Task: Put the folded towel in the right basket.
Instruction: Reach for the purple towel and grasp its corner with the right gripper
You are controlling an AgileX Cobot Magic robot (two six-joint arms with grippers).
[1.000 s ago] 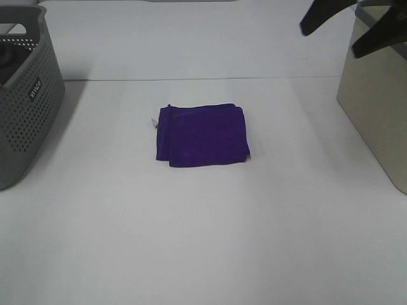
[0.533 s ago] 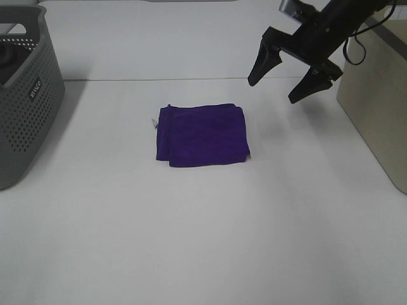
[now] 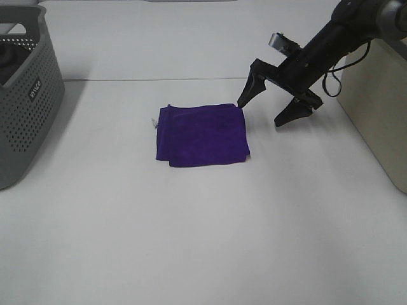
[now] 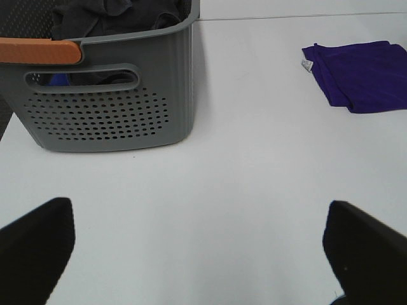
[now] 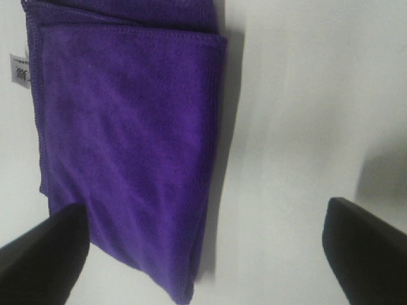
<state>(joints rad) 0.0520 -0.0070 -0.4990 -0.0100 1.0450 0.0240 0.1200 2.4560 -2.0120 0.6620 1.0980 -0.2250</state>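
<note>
White tabletop [image 3: 191, 241] is carrying the folded towel [image 3: 202, 135] at its centre, apart from the left basket — your right gripper [image 3: 259, 114] is hovering splayed by the towel's corner, your left gripper [image 4: 200, 244] gaping too.

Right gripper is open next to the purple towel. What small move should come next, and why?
Probably shift the right gripper toward the folded purple towel and lower it. Its jaws are open, one fingertip by the towel's far right corner, the other over bare table, so closing now would likely catch little cloth. The towel lies flat, outside the left basket.
</note>
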